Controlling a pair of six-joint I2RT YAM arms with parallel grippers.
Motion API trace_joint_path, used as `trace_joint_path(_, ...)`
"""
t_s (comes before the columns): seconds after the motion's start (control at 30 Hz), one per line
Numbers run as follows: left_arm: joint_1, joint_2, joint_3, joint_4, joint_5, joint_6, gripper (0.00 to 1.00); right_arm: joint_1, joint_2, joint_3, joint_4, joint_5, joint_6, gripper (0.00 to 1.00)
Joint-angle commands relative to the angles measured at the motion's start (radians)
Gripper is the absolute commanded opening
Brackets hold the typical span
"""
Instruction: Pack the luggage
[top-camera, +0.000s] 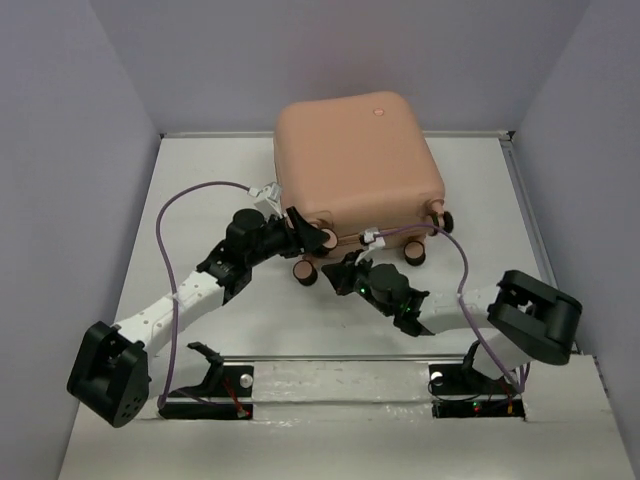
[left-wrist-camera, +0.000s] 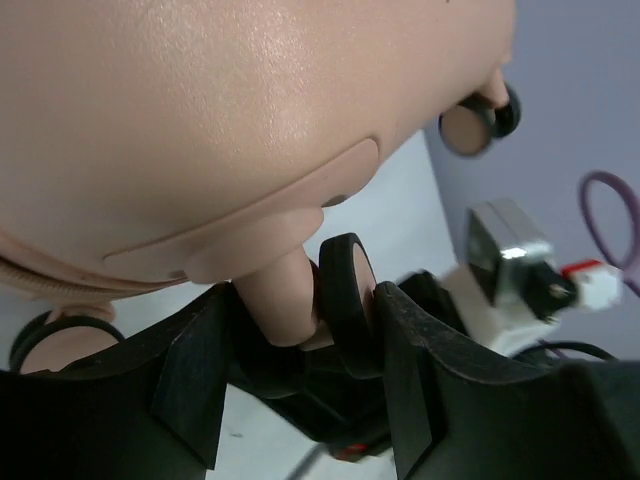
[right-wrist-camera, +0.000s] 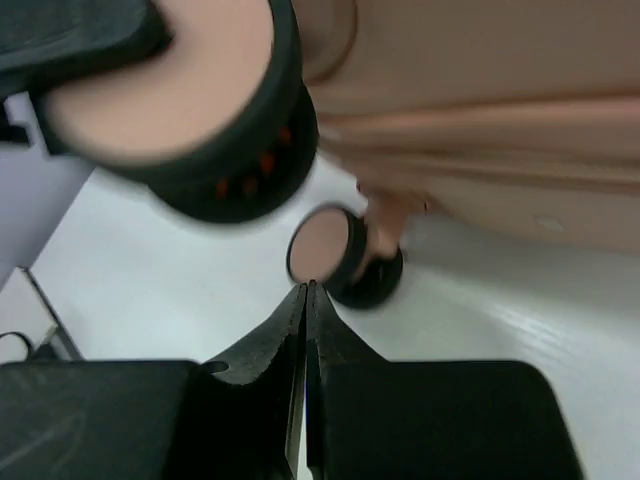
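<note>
**Left end effector on a wheel, luggage closed**

The luggage lies shut and flat at the back middle of the tabletop, with its wheels facing me. My left end effector straddles the near-left wheel. Its jaws are about half apart, with one finger beside the peach stem and the other against the wheel's face. I cannot tell whether the pads actually pinch it. My right end effector is fully closed and empty. It points at a second wheel just ahead, under the near edge of the shell.

I read this as taking hold of the wheel to drag or swing the case, since nothing can go in while it is shut. To do that well I would close on the stem as well as the rim, because a caster gripped by the rim alone is likely to spin or swivel out. I would then pull low and slowly so the shell slides rather than tips.

The right end effector sits close in front of the case, in the path of any pull towards me, so I would move it aside first. The purple cable on that arm passes near the right-hand wheels and could snag. The back wall stands just behind the case.
</note>
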Motion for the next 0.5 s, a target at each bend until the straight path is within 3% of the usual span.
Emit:
trace_joint_path(0.0,-0.107,-0.028,0.007,0.258,0.331,-0.162,0.06,0.032,0.158,0.117,0.225,-0.021,-0.045,0.07)
trace_joint_path(0.1,-0.11,-0.062,0.038,0.275,0.315,-0.171,0.06,0.124,0.25,0.259,0.116,-0.084,-0.126,0.07)
trace_joint_path(0.23,-0.107,-0.107,0.064,0.248,0.289,-0.167,0.06,0.133,0.245,0.199,0.168,-0.166,-0.079,0.07)
trace_joint_path(0.33,-0.099,-0.125,0.084,0.16,0.24,-0.106,0.06,0.107,0.044,0.142,-0.049,-0.06,-0.114,0.07)
trace_joint_path(0.37,-0.09,-0.131,0.072,0.142,0.233,-0.09,0.06,0.087,-0.07,0.124,-0.199,0.013,-0.132,0.07)
trace_joint_path(0.47,-0.069,-0.143,0.054,0.088,0.197,-0.055,0.06,0.017,-0.279,0.012,-0.379,0.04,-0.091,0.07)
